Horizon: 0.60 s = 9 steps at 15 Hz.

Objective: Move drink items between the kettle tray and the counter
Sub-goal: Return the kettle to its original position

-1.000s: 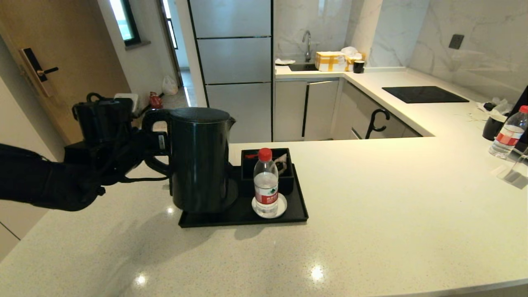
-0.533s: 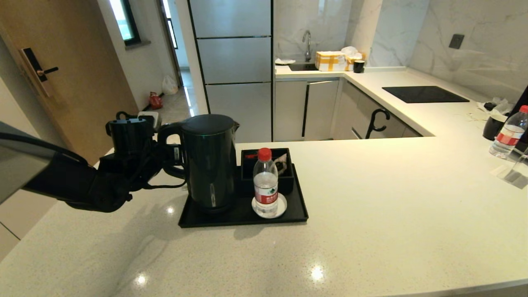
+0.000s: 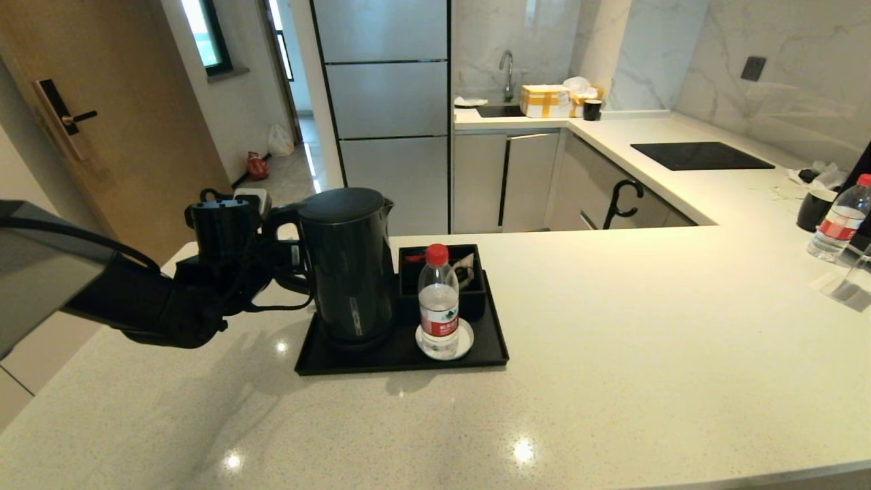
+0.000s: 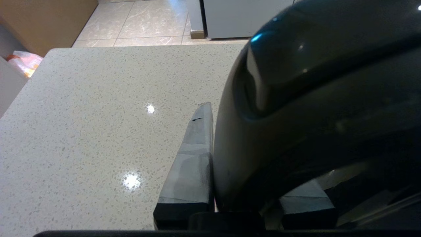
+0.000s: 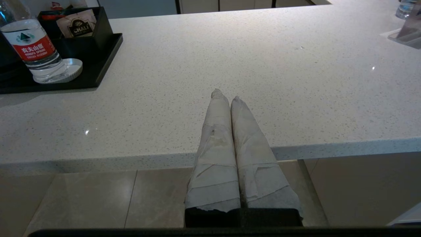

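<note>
The tall black kettle point(image 3: 350, 265) stands upright on the left part of the black kettle tray point(image 3: 476, 357), hiding the round base. My left gripper point(image 3: 286, 255) reaches in from the left and is shut on the kettle's loop handle point(image 4: 296, 115); one taped finger point(image 4: 194, 158) presses against it. A small clear water bottle point(image 3: 439, 306) with a red cap stands on the white coaster point(image 3: 465, 338) on the tray's right part, in front of the compartment box point(image 3: 476, 292). My right gripper point(image 5: 225, 95) hangs shut and empty off the front edge of the beige counter point(image 3: 612, 340).
A second water bottle point(image 3: 840, 221) and a black mug point(image 3: 813, 211) stand at the far right of the counter. The black cooktop point(image 3: 701, 155) lies behind them. The compartment box holds sachets point(image 5: 77, 24).
The kettle, held high in front of the tray a second ago, has come down and back onto the tray's left part. My left arm moved with it. The bottle stayed put.
</note>
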{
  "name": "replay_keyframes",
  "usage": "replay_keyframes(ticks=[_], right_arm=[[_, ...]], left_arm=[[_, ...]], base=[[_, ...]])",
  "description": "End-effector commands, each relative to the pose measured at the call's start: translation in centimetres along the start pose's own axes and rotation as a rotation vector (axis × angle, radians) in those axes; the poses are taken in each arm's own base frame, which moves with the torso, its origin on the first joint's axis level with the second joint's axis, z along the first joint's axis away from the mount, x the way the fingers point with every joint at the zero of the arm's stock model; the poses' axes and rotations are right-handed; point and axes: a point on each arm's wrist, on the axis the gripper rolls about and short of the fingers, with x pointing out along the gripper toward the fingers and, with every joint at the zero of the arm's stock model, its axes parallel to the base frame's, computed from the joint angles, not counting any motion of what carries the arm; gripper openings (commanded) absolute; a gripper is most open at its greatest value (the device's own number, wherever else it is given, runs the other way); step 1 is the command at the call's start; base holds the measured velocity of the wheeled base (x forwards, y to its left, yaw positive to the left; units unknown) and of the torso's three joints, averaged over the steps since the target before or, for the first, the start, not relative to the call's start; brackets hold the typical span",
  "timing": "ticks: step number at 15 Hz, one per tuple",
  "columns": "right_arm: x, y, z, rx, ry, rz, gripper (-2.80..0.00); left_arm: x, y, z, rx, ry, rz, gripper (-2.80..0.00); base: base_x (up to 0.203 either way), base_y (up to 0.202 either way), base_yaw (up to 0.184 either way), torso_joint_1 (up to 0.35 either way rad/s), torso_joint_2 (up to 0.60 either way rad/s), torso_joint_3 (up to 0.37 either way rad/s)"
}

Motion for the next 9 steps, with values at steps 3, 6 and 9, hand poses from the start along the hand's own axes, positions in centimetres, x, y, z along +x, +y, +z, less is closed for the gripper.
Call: replay_keyframes(ticks=[3,6,9], right_arm=[[0.0,0.0,0.0,0.000,0.002,0.000,-2.80],[0.0,0.0,0.0,0.000,0.001,0.000,-2.80],[0.0,0.0,0.0,0.000,0.000,0.000,-2.80]], left_arm=[[-1.8,0.4,0.4,0.007,-0.003,0.004,-2.80],[-1.9,0.5,0.4,0.010,-0.002,0.006,-2.80],[-2.6,0.7,0.6,0.008,-0.003,0.007,-2.80]], base=[[0.000,0.000,0.000,0.000,0.00,0.000],[0.000,0.000,0.000,0.000,0.00,0.000],[0.000,0.000,0.000,0.000,0.00,0.000]])
